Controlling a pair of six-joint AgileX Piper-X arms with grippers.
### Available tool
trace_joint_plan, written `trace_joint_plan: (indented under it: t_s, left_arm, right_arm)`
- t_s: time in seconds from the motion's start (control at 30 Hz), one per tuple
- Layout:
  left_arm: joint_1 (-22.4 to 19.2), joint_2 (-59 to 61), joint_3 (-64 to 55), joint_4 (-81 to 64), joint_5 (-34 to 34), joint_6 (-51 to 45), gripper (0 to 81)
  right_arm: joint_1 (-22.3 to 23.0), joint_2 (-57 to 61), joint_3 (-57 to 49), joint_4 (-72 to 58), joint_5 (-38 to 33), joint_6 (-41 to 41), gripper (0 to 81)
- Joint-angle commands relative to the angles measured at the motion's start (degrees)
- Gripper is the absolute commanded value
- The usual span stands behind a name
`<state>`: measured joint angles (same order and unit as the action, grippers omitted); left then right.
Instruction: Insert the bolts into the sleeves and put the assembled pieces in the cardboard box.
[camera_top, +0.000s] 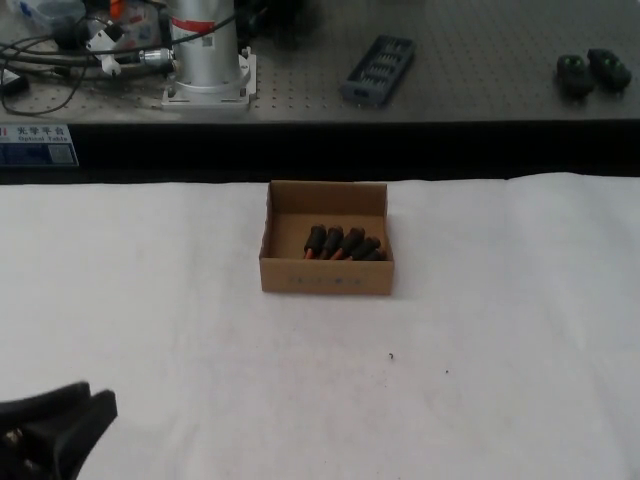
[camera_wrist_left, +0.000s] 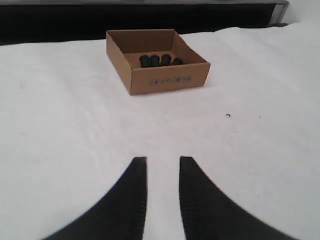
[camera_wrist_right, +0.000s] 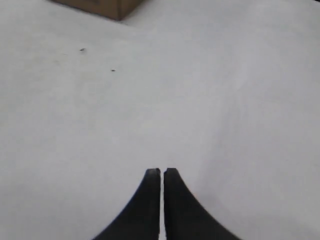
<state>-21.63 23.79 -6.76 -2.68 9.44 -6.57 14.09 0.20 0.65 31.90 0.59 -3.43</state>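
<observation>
Left claw (camera_wrist_left: 162, 161), parted, faces the cardboard box (camera_wrist_left: 167, 81) holding assembled pieces (camera_wrist_left: 160, 60).

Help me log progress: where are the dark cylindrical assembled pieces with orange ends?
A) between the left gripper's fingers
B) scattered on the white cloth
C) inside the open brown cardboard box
C: the dark assembled pieces lie side by side in a row inside the open brown cardboard box.

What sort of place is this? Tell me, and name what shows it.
Probably a robotics lab: a perforated metal table with tangled cables behind a white-covered bench, where a cardboard box holds assembled pieces.
</observation>
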Motion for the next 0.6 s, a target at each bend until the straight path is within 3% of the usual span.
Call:
trace_joint_plan:
  t_s: [0.0, 0.13, 0.23, 0.4, 0.57]
  left_arm:
    - [0.3, -0.5, 3.1, -0.5, -0.2, -0.7, 17.0]
    - [0.3, -1.5, 6.1, -0.4, -0.2, -0.7, 17.0]
    - [0.7, -3.9, 6.8, -0.4, 0.0, -0.7, 17.0]
    - [5.6, -11.0, 6.8, 10.2, 0.3, -0.7, 17.0]
    - [11.6, -16.6, 6.8, 12.0, 0.3, -0.7, 17.0]
  right_arm:
    - [0.6, -0.2, -0.6, -0.5, -0.3, -0.3, 3.2]
    - [-8.0, -0.2, -0.6, -0.6, -0.1, -0.3, 3.2]
    - [-11.7, -0.2, -0.6, -0.3, -0.1, -0.3, 3.2]
    - [-13.5, -0.2, -0.6, -0.1, -0.1, -0.3, 3.2]
    - [-13.5, -0.2, -0.6, -0.1, -0.1, -0.3, 3.2]
